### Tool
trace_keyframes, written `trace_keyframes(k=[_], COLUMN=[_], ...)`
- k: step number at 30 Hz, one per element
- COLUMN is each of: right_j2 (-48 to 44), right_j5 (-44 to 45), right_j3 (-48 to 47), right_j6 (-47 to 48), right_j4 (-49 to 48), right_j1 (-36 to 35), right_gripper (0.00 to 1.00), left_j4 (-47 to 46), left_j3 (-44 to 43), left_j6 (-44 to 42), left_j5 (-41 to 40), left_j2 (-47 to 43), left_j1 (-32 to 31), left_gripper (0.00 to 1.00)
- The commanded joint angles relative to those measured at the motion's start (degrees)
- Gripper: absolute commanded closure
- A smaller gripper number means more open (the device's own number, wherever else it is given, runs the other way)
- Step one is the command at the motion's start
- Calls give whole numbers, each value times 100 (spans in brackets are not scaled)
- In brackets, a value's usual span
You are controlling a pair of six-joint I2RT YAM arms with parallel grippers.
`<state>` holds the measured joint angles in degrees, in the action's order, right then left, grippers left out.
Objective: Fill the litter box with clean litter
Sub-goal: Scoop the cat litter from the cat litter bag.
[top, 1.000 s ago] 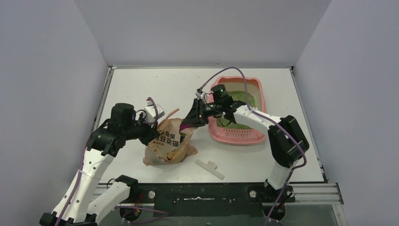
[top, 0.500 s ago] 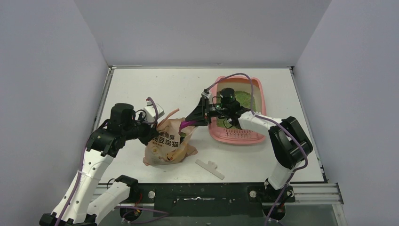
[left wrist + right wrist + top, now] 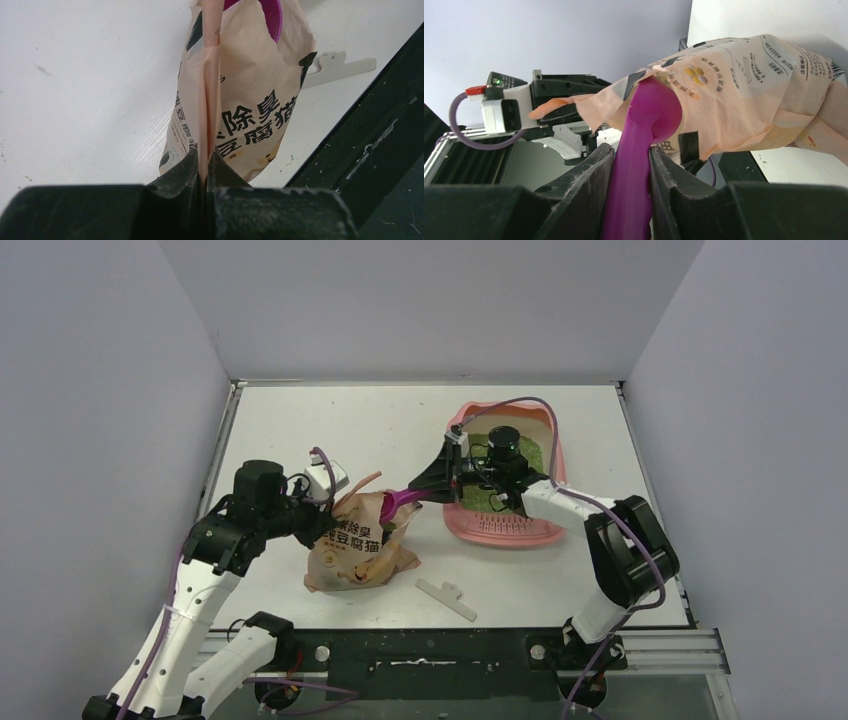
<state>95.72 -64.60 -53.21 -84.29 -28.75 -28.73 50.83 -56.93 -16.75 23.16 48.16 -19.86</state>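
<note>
The pink litter box (image 3: 503, 533) lies right of centre, with green litter (image 3: 528, 454) showing in its far end past my right arm. My right gripper (image 3: 436, 483) hovers at the box's left rim, shut on the handle of a magenta scoop (image 3: 398, 502). In the right wrist view the scoop (image 3: 644, 130) has its bowl in the mouth of the litter bag (image 3: 749, 100), and the right gripper (image 3: 631, 155) clamps the handle. My left gripper (image 3: 206, 160) is shut on the upper side seam of the beige bag (image 3: 250, 100), holding that bag (image 3: 355, 545) upright.
A white clip (image 3: 447, 597) lies on the table in front of the bag, near the front edge. The black rail (image 3: 450, 650) runs along the near edge. Grey walls close in the left, back and right sides.
My right gripper has drawn back to the right toward the litter box, pulling the scoop up out of the bag's depth to its mouth. The left arm and bag have stayed put.
</note>
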Motion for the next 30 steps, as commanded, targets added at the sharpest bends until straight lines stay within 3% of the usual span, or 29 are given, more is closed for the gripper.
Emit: trace_keyframes(k=[1, 20, 27, 30], right_j2=[-652, -1246, -1365, -1349], right_j5=[23, -122, -51, 198], right_j3=[10, 360, 92, -365], right_j6=[89, 935, 1918, 2915], right_j4=[-370, 875, 2172, 3608], right_j1=[243, 674, 701, 643], right_gripper=[100, 100, 100, 100], left_j4=[-483, -540, -591, -597], left_j3=[-123, -77, -91, -82], left_j6=[82, 80, 91, 106], left_j5=[328, 197, 224, 233], left_j2=[-148, -264, -207, -211], left_j1=[-84, -89, -98, -102], left_gripper=[100, 100, 100, 100])
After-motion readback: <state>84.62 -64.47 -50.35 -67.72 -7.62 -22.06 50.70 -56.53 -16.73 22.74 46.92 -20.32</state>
